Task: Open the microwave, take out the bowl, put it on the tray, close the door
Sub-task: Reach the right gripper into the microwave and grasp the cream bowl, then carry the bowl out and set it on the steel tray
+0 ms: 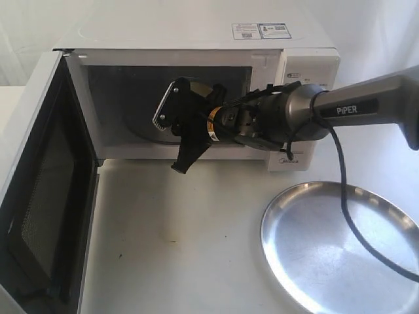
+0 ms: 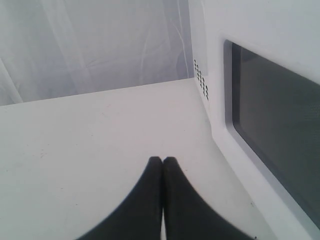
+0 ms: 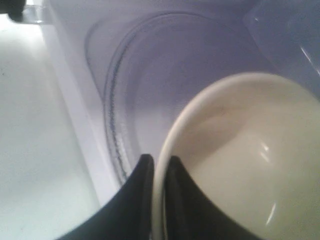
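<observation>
The white microwave (image 1: 196, 33) stands with its door (image 1: 39, 196) swung wide open to the left. My right arm (image 1: 281, 118) reaches into the cavity. In the right wrist view my right gripper (image 3: 159, 161) is shut on the near rim of the cream-white bowl (image 3: 250, 150), one finger inside and one outside. The bowl is over the glass turntable (image 3: 150, 75); I cannot tell whether it rests on it. The exterior view hides most of the bowl behind the wrist. The silver tray (image 1: 340, 242) lies at the front right. My left gripper (image 2: 162, 160) is shut on nothing, beside the door's outer face (image 2: 280, 130).
The open door blocks the table's left side in the exterior view. A black cable (image 1: 347, 203) hangs from the right arm across the tray's rim. White table (image 1: 177, 222) stretches between the door and the tray. A white curtain (image 2: 90, 45) backs the scene.
</observation>
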`<action>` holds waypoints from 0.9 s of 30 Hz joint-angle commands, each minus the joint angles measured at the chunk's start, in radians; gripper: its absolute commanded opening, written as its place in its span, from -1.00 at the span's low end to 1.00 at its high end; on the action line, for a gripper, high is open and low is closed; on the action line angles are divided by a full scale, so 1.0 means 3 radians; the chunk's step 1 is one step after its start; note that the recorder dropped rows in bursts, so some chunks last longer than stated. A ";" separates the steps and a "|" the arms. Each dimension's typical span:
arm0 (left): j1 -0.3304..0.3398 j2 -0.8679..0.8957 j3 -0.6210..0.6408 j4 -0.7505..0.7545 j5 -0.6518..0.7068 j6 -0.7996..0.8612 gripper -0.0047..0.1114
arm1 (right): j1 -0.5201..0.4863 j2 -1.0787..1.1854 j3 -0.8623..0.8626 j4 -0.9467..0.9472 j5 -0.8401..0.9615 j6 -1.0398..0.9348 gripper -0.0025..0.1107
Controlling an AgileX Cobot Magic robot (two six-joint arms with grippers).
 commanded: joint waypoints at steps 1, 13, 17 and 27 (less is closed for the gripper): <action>-0.0014 -0.0007 -0.0009 -0.0026 -0.0012 0.0000 -0.92 | 0.0127 -0.0210 0.0068 0.0027 0.0001 0.0243 -0.96; -0.0014 -0.0007 -0.0009 -0.0026 -0.0012 0.0000 -0.92 | 0.0961 -0.1818 0.1909 -0.0092 0.2653 0.2141 -0.96; -0.0014 -0.0007 -0.0009 -0.0026 -0.0012 0.0000 -0.92 | 0.0961 -0.2001 0.2327 -0.0478 0.2757 0.2764 -0.96; -0.0014 -0.0007 -0.0009 -0.0026 -0.0012 0.0000 -0.92 | 0.0961 -0.2013 0.2785 -0.1083 0.2675 0.3553 -0.96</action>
